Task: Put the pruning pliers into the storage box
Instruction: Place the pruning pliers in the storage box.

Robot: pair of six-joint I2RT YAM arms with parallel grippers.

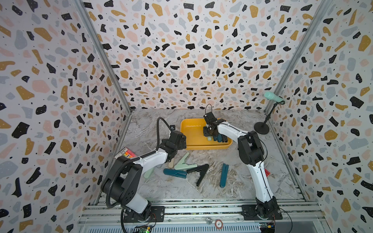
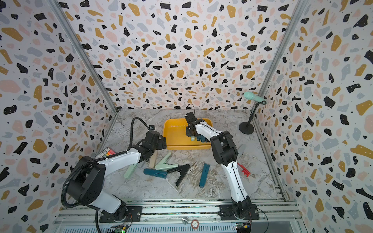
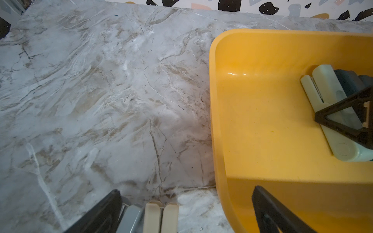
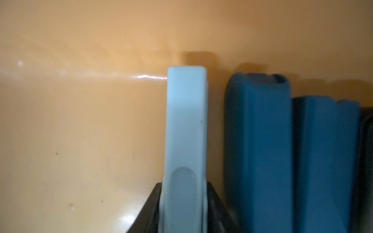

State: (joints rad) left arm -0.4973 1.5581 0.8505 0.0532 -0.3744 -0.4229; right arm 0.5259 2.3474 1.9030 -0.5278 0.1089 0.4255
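Right claw (image 1: pixel 209 134) grips the mint pliers (image 4: pixel 186 121) low inside the storage box (image 1: pixel 182 129), long axis near-to-far, hinge nearest, teal pliers (image 4: pixel 258 141) just beside. Left claw (image 3: pixel 186 191) gapes wide over beige pliers (image 3: pixel 161 215) on the counter (image 3: pixel 101 100).

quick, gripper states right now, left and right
left gripper: open, holding nothing
right gripper: closed on the mint pliers, low inside the storage box

My yellow storage box (image 1: pixel 191 131) sits toward twelve o'clock, mint pliers (image 1: pixel 209 138) and teal pliers (image 1: pixel 219 137) side by side at its four o'clock. My other pliers (image 1: pixel 224 175) lie flat toward six.
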